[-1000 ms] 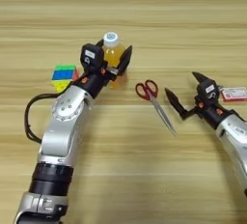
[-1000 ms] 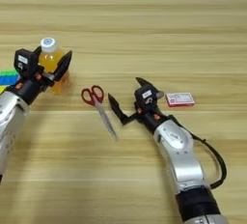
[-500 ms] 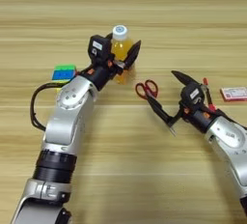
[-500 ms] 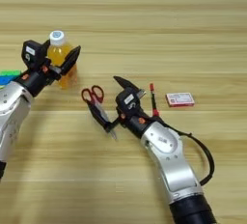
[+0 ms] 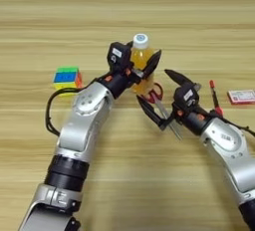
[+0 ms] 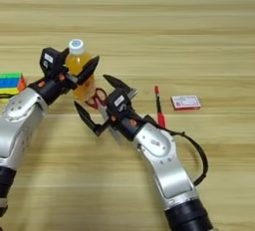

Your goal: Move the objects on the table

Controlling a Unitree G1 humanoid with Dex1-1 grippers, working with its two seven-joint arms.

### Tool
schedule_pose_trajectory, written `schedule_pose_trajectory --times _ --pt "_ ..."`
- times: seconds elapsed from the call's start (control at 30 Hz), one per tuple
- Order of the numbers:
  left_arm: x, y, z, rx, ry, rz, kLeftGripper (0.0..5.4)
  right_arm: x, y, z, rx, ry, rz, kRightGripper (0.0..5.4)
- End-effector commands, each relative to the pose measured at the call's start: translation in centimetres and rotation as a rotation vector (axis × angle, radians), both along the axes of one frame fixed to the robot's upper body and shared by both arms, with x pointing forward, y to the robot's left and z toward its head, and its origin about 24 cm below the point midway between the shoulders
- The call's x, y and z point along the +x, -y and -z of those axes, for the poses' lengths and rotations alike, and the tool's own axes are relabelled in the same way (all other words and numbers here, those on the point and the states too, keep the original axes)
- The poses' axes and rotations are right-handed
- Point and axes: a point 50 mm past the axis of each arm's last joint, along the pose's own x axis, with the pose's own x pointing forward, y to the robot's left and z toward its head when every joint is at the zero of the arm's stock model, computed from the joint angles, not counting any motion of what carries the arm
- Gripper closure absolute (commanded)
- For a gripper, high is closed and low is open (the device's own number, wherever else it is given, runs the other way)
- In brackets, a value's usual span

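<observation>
Over the last second the left gripper [image 5: 139, 68] has carried the orange-juice bottle [image 5: 140, 60] rightward, away from the puzzle cube [image 5: 67, 77], its 2 fingers clamped on the bottle's sides. The right gripper [image 5: 159, 100] has swung left over the scissors [image 5: 160, 101] — jaws spread wide, nothing held. Both moves look underway. The pen [image 5: 214, 96] and card [image 5: 242, 96] lie untouched on the table [image 5: 127, 21]; no writing is legible.

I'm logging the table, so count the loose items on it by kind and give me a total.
Puzzle cube: 1
Juice bottle: 1
Scissors: 1
Red pen: 1
Red-and-white card: 1
Total: 5
</observation>
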Motion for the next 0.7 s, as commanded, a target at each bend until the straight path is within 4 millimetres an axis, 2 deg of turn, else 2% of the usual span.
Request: schedule_pose_trajectory --times 0.03,0.4,0.7 --pt "-0.5 0.8 -1.5 -0.032 0.046 0.044 1.93 0.5 -0.5 0.0 -0.009 -0.007 -0.004 0.0" --pt "-1.5 1.2 -2.4 -0.055 0.057 0.095 1.93 1.5 -0.4 0.1 0.005 -0.014 0.039 0.0" --pt "-1.9 1.6 -1.2 -0.04 0.019 0.111 1.93 1.9 -0.3 -0.3 0.016 0.0 0.057 0.0"
